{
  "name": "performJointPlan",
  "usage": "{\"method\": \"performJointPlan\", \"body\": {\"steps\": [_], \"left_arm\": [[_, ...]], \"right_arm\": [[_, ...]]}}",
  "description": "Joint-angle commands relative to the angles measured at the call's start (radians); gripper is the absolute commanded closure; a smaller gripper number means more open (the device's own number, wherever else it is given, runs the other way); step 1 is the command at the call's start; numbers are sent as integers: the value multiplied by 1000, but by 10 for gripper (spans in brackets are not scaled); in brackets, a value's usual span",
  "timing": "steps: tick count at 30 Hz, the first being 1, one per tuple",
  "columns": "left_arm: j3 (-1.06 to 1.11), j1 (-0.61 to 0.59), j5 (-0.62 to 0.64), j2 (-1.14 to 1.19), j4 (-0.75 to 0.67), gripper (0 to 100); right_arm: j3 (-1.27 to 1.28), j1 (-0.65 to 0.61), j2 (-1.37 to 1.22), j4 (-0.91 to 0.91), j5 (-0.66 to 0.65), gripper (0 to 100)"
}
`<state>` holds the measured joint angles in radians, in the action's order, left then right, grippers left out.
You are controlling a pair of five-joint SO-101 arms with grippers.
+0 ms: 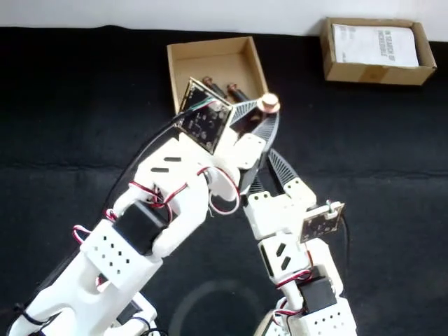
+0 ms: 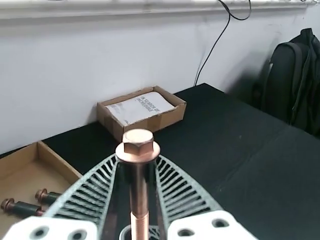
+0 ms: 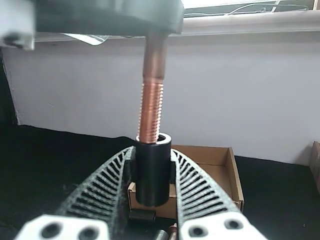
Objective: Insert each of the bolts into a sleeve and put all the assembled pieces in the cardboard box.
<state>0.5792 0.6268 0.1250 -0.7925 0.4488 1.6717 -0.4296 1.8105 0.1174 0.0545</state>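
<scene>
As the left tool point(image 2: 138, 172) pinched the bolt point(image 2: 138, 145) and the right tool point(image 3: 152, 151) the sleeve point(image 3: 151, 182), tilt could have jammed them

High view looks down over table point(image 1: 63, 105); both close wrist views share the bolt point(image 2: 138, 185).

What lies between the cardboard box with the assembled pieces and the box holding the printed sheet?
In the high view, a bare stretch of black table separates the cardboard box from the box with the sheet.
</scene>
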Motion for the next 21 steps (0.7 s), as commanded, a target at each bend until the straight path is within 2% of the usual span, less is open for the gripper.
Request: {"method": "performJointPlan", "body": {"steps": [1, 6, 18, 21], "left_arm": [[33, -21, -3, 1, -68, 992], [93, -21, -5, 1, -129, 992], [101, -22, -5, -7, -124, 992], [101, -58, -5, -7, -123, 990]], "right_arm": [[128, -2, 19, 1, 11, 990], [128, -1, 19, 1, 11, 990], [128, -1, 19, 1, 11, 990], [128, 1, 18, 1, 11, 990]]}}
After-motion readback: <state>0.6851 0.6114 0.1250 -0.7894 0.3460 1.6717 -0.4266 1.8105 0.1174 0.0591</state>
